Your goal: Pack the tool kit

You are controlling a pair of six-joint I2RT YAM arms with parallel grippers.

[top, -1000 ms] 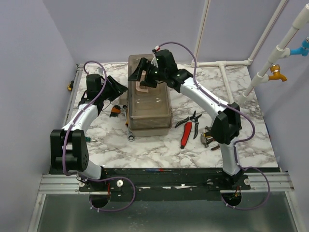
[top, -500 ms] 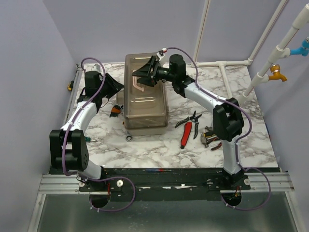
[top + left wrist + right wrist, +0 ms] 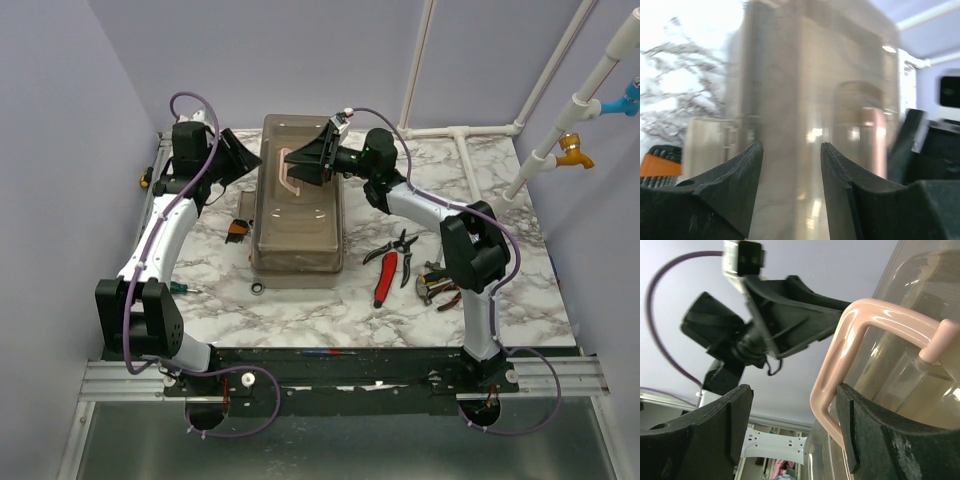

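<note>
The tool kit box (image 3: 297,215), beige-grey with a smoky lid and a pink handle (image 3: 290,170), stands mid-table. My right gripper (image 3: 307,165) is open over the lid. In the right wrist view (image 3: 795,395) one finger (image 3: 865,430) rests against the pink handle (image 3: 840,350) and the other stands clear. My left gripper (image 3: 252,160) is open and empty at the box's left side, with the blurred box wall (image 3: 840,100) just ahead of it (image 3: 790,150). Red-handled cutters (image 3: 385,280), black pliers (image 3: 400,245) and a hammer (image 3: 435,287) lie right of the box.
An orange-and-black tool (image 3: 237,228) lies left of the box and shows in the left wrist view (image 3: 655,165). A green-handled screwdriver (image 3: 178,288) and a small metal ring (image 3: 258,290) lie near the front left. White pipes (image 3: 470,135) run along the back right.
The box has slid left and squared up. My right gripper has turned level against the handle. My left gripper has risen a little.
</note>
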